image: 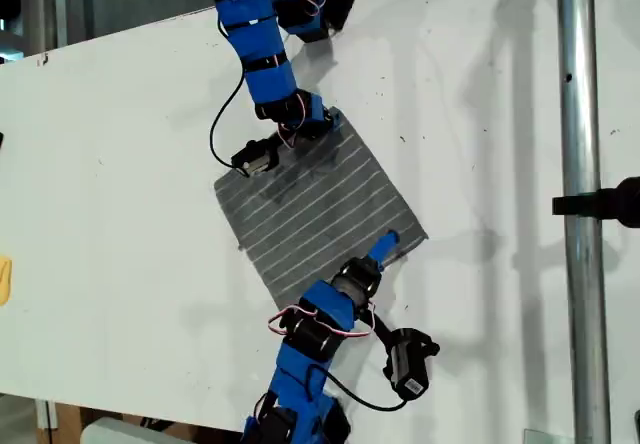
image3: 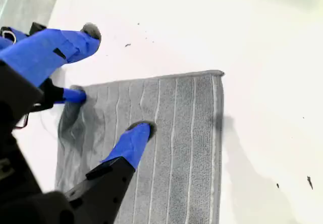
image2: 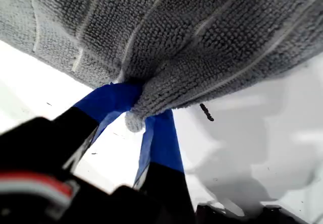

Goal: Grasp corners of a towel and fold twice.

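My first end effector (image2: 137, 114) was closed on a towel (image: 320, 214) corner (image2: 151, 100), while my second end effector (image3: 117, 80) stood open; I judged it next needed another corner.

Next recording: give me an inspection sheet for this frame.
Surface: white table, a few dark specks.
Job's things: towel spread out, unfolded; one corner bunched.
Clutter: yellow thing at the exterior view's left edge.
Grippers: my first gripper has its claw shut on that corner; my second gripper has its claw open, one finger over the towel.
Cables: black cable looped over the table; another by the near arm.
Surroundings: metal pole with black clamp.
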{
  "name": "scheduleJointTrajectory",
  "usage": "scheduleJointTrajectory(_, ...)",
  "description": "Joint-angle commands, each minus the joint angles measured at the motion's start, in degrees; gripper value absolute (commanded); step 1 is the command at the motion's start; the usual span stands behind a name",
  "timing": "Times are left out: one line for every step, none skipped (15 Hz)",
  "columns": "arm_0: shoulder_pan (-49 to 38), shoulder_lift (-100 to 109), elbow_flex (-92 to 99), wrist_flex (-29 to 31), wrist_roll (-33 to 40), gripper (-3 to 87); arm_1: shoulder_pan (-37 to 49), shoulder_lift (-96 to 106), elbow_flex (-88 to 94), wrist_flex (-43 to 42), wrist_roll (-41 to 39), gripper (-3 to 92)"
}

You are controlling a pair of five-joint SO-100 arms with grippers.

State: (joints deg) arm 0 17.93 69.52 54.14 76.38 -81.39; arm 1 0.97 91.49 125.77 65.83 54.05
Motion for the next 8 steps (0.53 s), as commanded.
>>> scheduleJointTrajectory(-0.26, 0.18, -2.20, -1.58, 2.81, 30.5, 0.35, -0.35, -0.26, -0.53, -0.70, -0.2)
scheduleJointTrajectory(-0.35, -2.11, -2.11, -2.72, 2.99, 28.9, 0.44, -0.35, -0.26, -0.53, -0.70, -0.2)
scheduleJointTrajectory(-0.35, -5.01, -2.11, -4.31, 2.55, 28.1, 0.44, -0.35, -0.26, -0.53, -0.70, -0.2)
scheduleJointTrajectory(-0.35, -8.96, -3.25, -5.89, 2.46, 27.5, 0.44, -0.35, -0.26, -0.53, -0.70, -0.2)
scheduleJointTrajectory(-0.18, -12.30, -3.60, -8.17, 2.29, 26.9, 0.44, -0.35, -0.26, -0.53, -0.70, -0.2)
scheduleJointTrajectory(0.09, -15.38, -4.13, -9.93, 2.11, 26.4, 0.53, -0.44, -0.26, -0.53, -0.70, -0.2)
scheduleJointTrajectory(0.18, -18.02, -4.48, -11.43, 2.02, 25.9, 0.62, -0.44, -0.26, -0.53, -0.70, -0.2)
scheduleJointTrajectory(0.18, -20.48, -5.01, -12.04, 1.49, 25.8, 0.70, -0.44, -0.26, -0.53, -0.79, -0.2)
